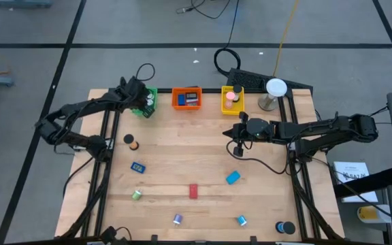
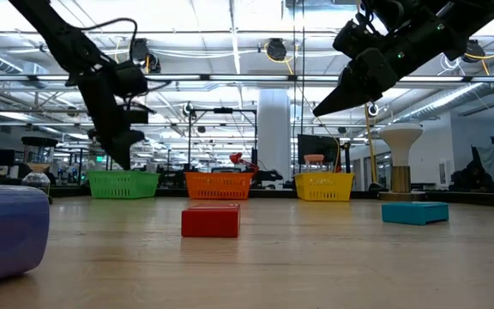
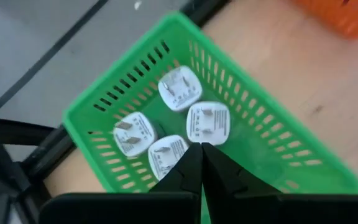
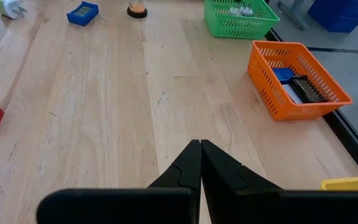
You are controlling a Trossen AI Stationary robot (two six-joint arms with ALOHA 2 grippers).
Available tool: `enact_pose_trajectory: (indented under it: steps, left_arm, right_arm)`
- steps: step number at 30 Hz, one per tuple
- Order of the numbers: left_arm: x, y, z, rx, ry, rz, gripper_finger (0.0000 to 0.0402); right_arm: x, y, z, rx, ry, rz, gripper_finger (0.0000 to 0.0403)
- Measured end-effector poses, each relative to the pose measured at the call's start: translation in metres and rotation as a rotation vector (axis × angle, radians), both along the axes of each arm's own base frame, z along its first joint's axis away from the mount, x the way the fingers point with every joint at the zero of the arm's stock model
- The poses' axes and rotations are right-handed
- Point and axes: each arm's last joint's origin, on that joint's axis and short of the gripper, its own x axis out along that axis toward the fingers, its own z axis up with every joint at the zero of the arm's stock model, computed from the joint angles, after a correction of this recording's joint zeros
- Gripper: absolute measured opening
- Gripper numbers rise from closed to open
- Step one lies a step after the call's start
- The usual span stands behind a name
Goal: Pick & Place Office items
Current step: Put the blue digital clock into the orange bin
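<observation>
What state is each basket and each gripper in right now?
Left gripper: shut, empty, over the green basket.
Right gripper: shut, empty, above bare table.
Green basket: upright, holds four white plugs.
Orange basket: upright, holds blue and black items.

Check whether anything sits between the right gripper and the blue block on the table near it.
Nothing visible does. The right gripper, shut and empty, hangs over bare wood; the blue block lies beyond it toward the table's front edge, with only open tabletop between.
</observation>
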Motion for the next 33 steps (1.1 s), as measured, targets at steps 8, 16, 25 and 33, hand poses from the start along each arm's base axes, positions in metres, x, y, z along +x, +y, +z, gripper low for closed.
enact_pose_trajectory:
  steps: [8,16,25,33]
  left_arm:
    - [0.01,-0.032,0.028,0.044,-0.103,-0.062,0.0005]
    - [0.045,-0.071,0.041,0.101,-0.23,-0.269,0.0013]
    - [0.074,-0.12,0.029,0.183,-0.544,-0.594,0.0017]
    - [0.068,-0.155,0.0,0.091,-0.577,-0.71,0.0021]
  right_arm:
    - [-0.001,0.002,-0.006,0.075,-0.03,0.038,0.0001]
    - [-0.014,0.006,-0.028,0.09,-0.247,0.149,0.0002]
    - [-0.014,0.006,-0.021,0.07,-0.341,0.154,0.0004]
    - [-0.014,0.005,-0.02,0.051,-0.35,0.104,0.0004]
